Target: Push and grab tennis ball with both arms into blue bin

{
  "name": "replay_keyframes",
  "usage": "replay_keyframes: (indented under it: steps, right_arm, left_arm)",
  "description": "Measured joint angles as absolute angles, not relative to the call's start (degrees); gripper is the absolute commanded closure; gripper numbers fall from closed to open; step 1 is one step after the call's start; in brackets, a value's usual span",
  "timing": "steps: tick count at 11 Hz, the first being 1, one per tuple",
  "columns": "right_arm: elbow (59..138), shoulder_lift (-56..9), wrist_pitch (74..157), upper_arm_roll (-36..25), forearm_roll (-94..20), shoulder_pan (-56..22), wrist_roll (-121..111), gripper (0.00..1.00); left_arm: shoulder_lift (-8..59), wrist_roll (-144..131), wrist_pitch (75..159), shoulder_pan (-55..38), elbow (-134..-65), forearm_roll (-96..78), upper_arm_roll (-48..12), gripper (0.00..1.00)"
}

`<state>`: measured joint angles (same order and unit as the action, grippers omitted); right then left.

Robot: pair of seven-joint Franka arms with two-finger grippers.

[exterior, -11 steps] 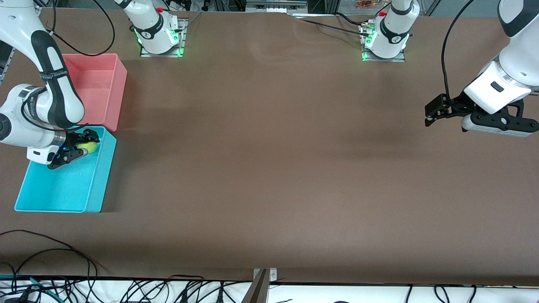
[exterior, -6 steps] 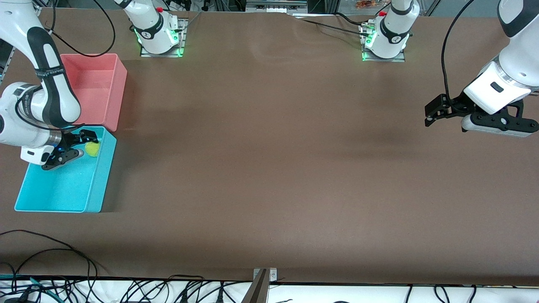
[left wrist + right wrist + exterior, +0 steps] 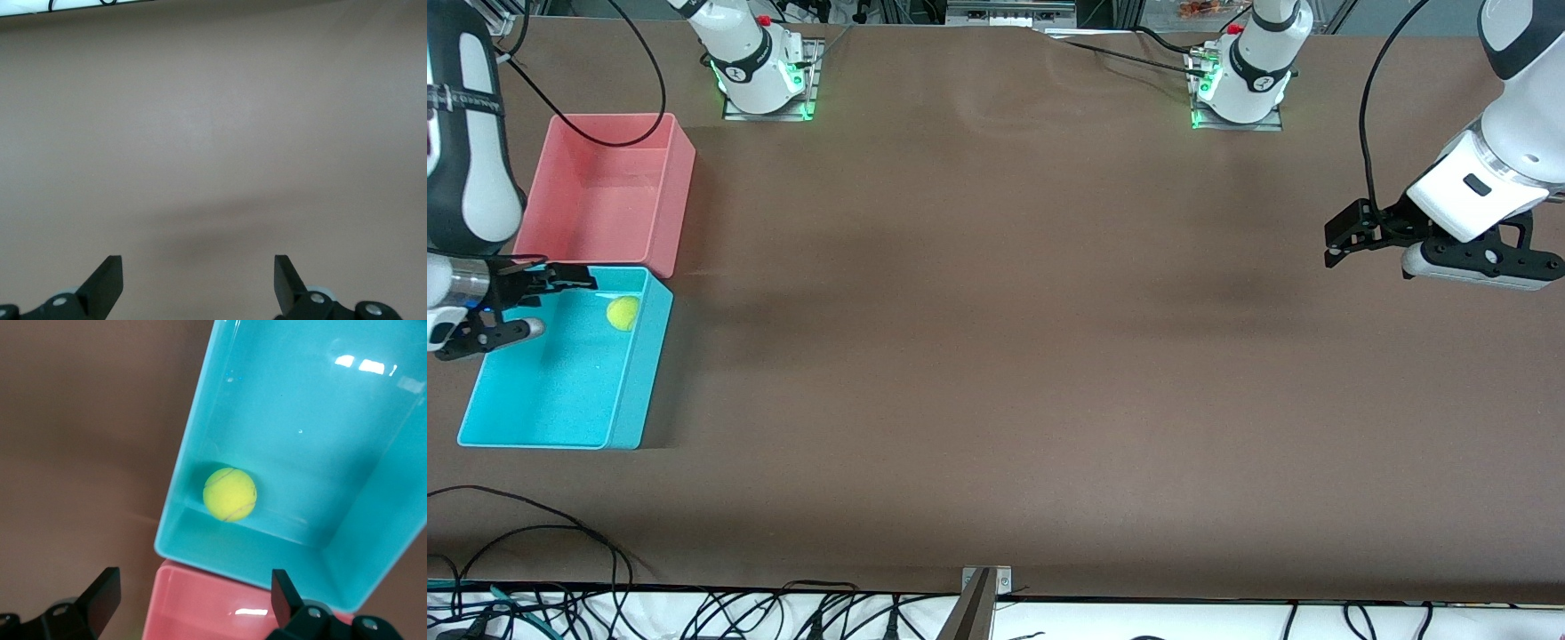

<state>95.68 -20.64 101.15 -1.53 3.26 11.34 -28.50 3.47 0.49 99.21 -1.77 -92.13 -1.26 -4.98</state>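
The tennis ball (image 3: 623, 313) lies on the floor of the blue bin (image 3: 630, 391), in the corner next to the pink bin. It also shows in the right wrist view (image 3: 230, 494), against the blue bin's wall (image 3: 227, 550). My right gripper (image 3: 559, 304) is open and empty, raised over the blue bin's edge at the right arm's end of the table, apart from the ball. My left gripper (image 3: 1338, 243) is open and empty and waits over bare table at the left arm's end. In its own wrist view (image 3: 199, 283) only table shows.
A pink bin (image 3: 680, 191) stands empty beside the blue bin, farther from the front camera; it also shows in the right wrist view (image 3: 220, 610). Black cables (image 3: 534, 533) lie along the table's front edge. The arm bases (image 3: 760, 67) stand at the back.
My right gripper opened and let go of the tennis ball, then rose and drew back toward the right arm's end of the table. The ball stays in the blue bin. The left arm has not moved.
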Motion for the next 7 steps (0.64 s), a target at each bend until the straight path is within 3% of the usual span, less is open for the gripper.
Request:
replay_keyframes:
  steps: [4, 7]
  right_arm:
    - [84.9, -20.3, 87.8, -1.3, 3.3, 6.2, -14.6, 0.00]
    - [80.0, -19.9, 83.4, -1.2, 3.3, 2.8, -4.0, 0.00]
  left_arm:
    - [3.6, 0.5, 99.1, -1.7, -92.1, -1.3, -5.0, 0.00]
    - [3.6, 0.5, 99.0, -1.7, -92.1, -1.3, -4.9, 0.00]
